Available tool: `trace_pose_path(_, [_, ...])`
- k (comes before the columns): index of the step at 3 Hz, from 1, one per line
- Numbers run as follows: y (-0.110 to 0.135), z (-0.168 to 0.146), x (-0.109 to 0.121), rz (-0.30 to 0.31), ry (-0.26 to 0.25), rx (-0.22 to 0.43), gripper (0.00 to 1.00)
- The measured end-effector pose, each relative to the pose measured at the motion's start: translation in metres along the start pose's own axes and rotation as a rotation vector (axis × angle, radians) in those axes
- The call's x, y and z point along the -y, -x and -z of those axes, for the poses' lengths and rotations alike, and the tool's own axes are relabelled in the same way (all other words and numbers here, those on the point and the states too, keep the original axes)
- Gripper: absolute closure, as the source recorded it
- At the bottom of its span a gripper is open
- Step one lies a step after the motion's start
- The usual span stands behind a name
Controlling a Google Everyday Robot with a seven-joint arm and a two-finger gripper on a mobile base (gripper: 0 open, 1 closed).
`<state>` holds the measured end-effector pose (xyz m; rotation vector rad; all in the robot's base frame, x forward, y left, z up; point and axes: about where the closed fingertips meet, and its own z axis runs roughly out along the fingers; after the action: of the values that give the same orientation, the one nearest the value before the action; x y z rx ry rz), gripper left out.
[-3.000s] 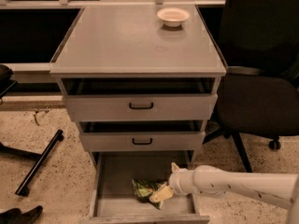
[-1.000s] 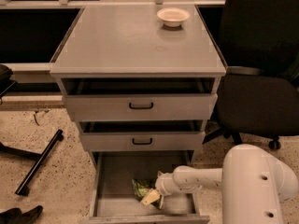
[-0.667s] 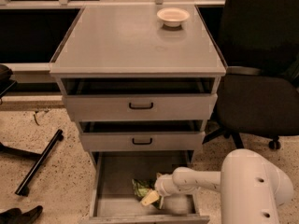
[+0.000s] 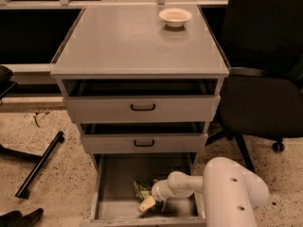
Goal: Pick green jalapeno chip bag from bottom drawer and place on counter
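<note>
The bottom drawer (image 4: pixel 116 186) is pulled open under the cabinet. The green jalapeno chip bag (image 4: pixel 140 188) lies on its floor near the middle, wrinkled and partly covered. My gripper (image 4: pixel 150 200) reaches into the drawer from the right and sits right over the bag's near right side, touching or almost touching it. My white arm (image 4: pixel 227 193) fills the lower right and hides the drawer's right front corner. The counter (image 4: pixel 132 41) is the flat pale-grey top of the cabinet above.
A white bowl (image 4: pixel 175 16) stands at the counter's far right. Two upper drawers with black handles (image 4: pixel 142 108) (image 4: pixel 143 143) stick out slightly above the open one. A black office chair (image 4: pixel 265 93) stands close on the right. A black chair leg (image 4: pixel 40 164) lies on the floor at left.
Since three seconds ago my arm has swung in and pushed the gripper left and lower onto the bag. Over the last second it has moved further left.
</note>
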<state>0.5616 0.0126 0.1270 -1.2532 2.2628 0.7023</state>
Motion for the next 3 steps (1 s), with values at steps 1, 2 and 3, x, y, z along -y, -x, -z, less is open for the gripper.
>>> trace_pose_path(1, [0.0,-0.003,0.005,-0.003,-0.007,0.003,0.19])
trace_pose_path(2, [0.0,-0.003,0.005,-0.003,-0.007,0.003,0.42])
trace_pose_path(3, [0.004,0.008,0.001,-0.007,-0.003,0.012,0.65])
